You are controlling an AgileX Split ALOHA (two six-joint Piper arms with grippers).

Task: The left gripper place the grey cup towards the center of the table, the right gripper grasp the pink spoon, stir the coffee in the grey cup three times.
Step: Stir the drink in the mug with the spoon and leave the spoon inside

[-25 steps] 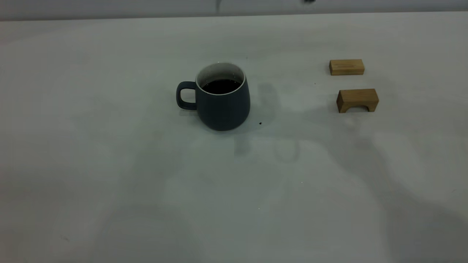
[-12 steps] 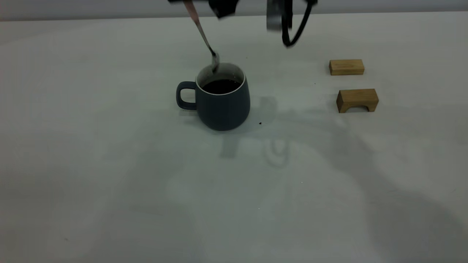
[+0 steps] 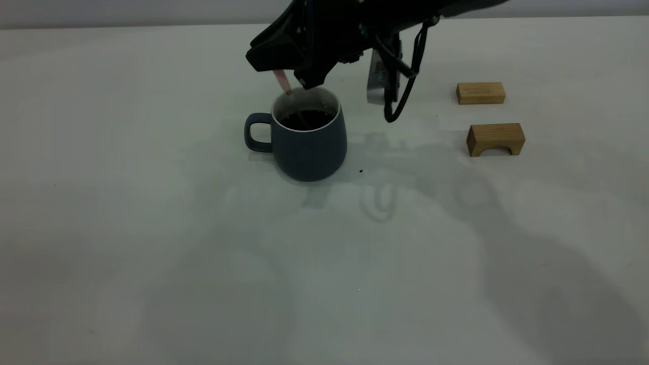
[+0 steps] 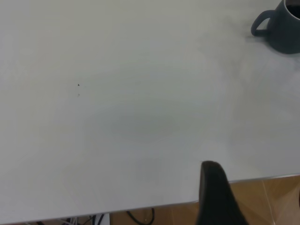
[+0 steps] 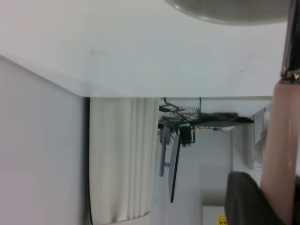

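The grey cup (image 3: 309,147) stands upright near the middle of the table (image 3: 152,228), handle to the left, with dark coffee (image 3: 307,119) inside. My right gripper (image 3: 296,76) hangs just above the cup's rim, shut on the pink spoon (image 3: 281,81); the spoon slants down into the coffee. In the right wrist view the pink handle (image 5: 279,154) lies against a black finger (image 5: 243,197). My left gripper (image 4: 253,187) is far from the cup (image 4: 281,28), by the table's edge, open and holding nothing; only one finger (image 4: 213,192) shows.
Two tan wooden blocks lie to the right of the cup, a flat one (image 3: 480,93) and an arched one (image 3: 495,139). The right arm's cable loop (image 3: 400,96) hangs between cup and blocks.
The right arm has come down into view from above with the spoon. The spoon's bowl went from above the rim down into the coffee. The cup has not moved.
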